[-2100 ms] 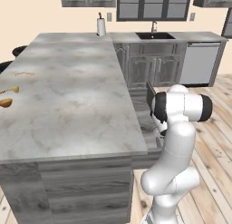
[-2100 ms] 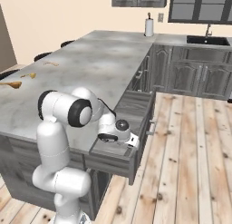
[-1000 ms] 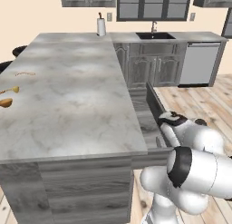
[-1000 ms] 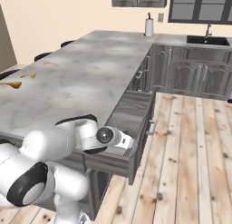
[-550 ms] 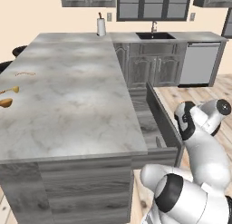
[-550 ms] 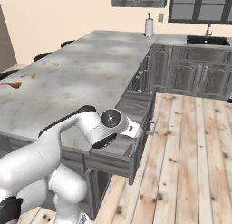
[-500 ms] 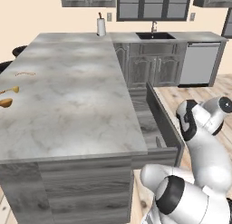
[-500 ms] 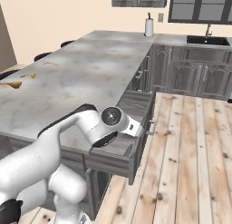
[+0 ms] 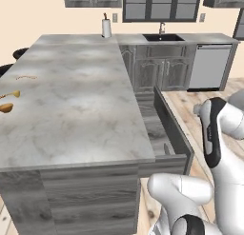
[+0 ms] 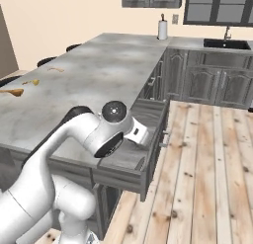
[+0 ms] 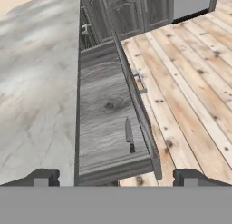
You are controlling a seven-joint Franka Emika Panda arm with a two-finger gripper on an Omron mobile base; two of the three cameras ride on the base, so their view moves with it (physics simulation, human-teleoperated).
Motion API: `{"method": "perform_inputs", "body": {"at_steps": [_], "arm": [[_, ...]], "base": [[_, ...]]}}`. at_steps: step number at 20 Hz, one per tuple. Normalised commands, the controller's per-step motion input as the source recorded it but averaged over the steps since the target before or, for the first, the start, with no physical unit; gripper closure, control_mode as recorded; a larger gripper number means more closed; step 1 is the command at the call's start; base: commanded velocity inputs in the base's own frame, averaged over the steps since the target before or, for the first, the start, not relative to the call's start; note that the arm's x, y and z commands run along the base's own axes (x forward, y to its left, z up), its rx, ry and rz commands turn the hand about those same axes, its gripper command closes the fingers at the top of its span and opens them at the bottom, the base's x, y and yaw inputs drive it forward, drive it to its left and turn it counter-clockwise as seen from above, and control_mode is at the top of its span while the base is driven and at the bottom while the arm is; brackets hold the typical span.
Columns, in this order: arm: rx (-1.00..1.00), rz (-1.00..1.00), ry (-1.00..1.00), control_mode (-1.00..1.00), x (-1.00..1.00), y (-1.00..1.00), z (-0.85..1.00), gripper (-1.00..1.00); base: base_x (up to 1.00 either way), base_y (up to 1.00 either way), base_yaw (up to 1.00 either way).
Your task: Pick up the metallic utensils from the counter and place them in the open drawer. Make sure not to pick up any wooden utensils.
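The small kitchen knife (image 11: 129, 135) lies flat on the wooden floor of the open drawer (image 11: 102, 114), near its right wall and toward the near end, where a metal piece belongs. The gripper (image 11: 116, 177) hangs above that near end with its jaws spread wide and nothing between them, which I judge fits a hand done with this piece. The wooden utensils (image 9: 9, 101) lie well apart at the far left edge of the counter (image 9: 71, 105), where the task wants them left.

The counter (image 9: 71, 115) is pale grey marbled stone, smooth. The drawer (image 11: 102, 123) is matt grey wood with visible grain; inside lies a knife (image 11: 129, 134) with a steel blade.
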Motion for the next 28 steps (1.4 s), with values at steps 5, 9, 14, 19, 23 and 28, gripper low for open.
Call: {"method": "perform_inputs", "body": {"at_steps": [5, 9, 14, 19, 23, 28], "arm": [[-0.01, 0.00, 0.01, -1.00, -0.46, 0.44, 0.52, -1.00], [-0.16, -0.03, 0.00, -1.00, -0.45, 0.46, 0.80, -1.00], [-0.15, 0.00, -0.05, -1.00, -0.76, 0.27, 0.62, -1.00], [-0.14, 0.00, -0.10, -1.00, -0.83, 0.27, 0.57, -1.00], [0.00, 0.00, 0.00, 1.00, 0.00, 0.00, 0.00, -1.00], [0.00, 0.00, 0.00, 1.00, 0.00, 0.00, 0.00, -1.00]], "base": [[0.00, 0.00, 0.00], [0.00, 0.00, 0.00], [0.00, 0.00, 0.00], [0.00, 0.00, 0.00], [-0.98, 0.23, 0.03], [-0.96, 0.63, 0.14]]}}
